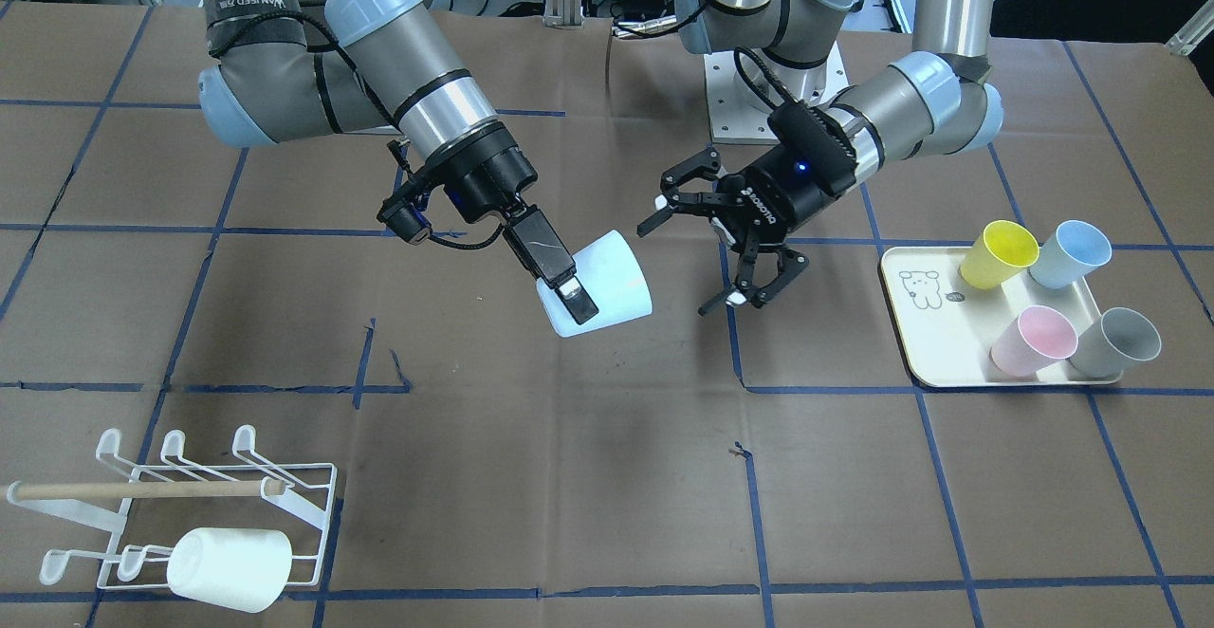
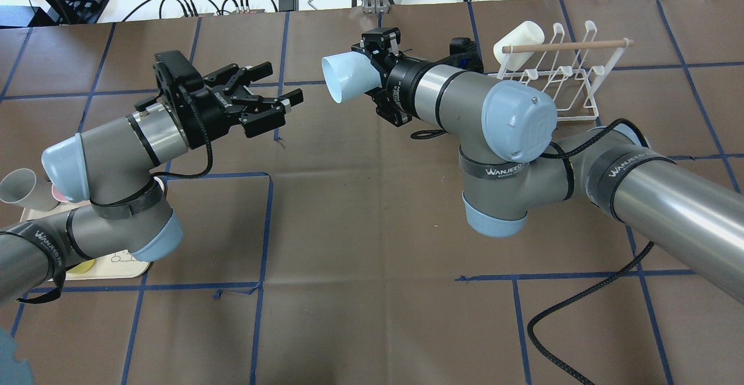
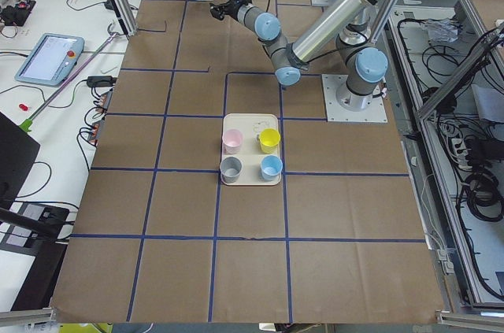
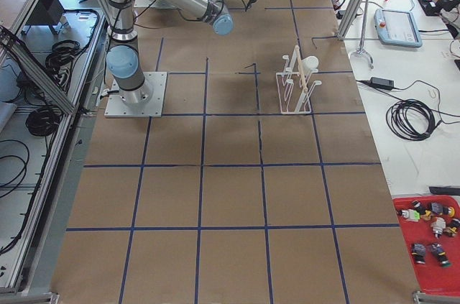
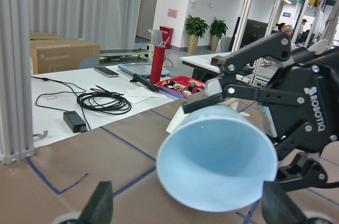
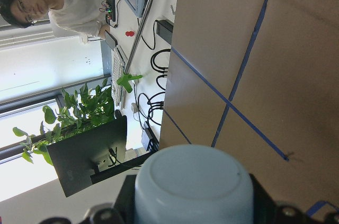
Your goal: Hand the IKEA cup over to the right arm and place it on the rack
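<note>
One blue cup [image 1: 615, 275] in right tool [image 1: 580, 298]

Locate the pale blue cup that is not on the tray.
In the front-facing view, the pale blue cup hangs above the table, just left of centre, held by the right gripper, mouth facing the open left gripper.

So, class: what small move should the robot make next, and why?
Probably swing the right gripper toward the rack: it is shut on the blue cup, while the left gripper is open and apart from it.
</note>
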`<action>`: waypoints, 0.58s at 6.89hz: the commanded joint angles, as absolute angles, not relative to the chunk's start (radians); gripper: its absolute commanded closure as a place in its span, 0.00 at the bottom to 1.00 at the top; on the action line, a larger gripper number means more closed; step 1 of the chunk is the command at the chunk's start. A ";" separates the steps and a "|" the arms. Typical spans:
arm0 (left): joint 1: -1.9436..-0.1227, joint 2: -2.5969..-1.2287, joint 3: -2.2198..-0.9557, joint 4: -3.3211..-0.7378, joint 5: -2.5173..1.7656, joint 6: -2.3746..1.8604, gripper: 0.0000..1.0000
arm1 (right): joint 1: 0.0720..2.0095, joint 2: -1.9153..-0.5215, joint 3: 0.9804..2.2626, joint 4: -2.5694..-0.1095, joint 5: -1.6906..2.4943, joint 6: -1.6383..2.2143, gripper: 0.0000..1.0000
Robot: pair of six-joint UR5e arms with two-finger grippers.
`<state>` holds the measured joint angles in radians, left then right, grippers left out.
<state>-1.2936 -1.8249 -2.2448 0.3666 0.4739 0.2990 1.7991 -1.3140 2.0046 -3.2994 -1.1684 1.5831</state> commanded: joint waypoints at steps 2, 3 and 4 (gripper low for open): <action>-1.279 -1.821 -2.163 0.309 0.836 0.012 0.01 | 1.676 -1.289 1.950 -3.301 -1.169 1.382 0.79; -1.310 -1.813 -2.119 0.181 0.920 0.002 0.01 | 1.623 -1.289 1.948 -3.300 -1.166 1.264 0.79; -1.377 -1.818 -2.062 0.053 1.095 -0.002 0.01 | 1.564 -1.289 1.947 -3.303 -1.164 1.027 0.79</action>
<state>-1.3166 -1.8164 -2.1230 0.1903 0.9211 0.0181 1.6281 -1.2895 1.9502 -3.3009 -1.1664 1.2491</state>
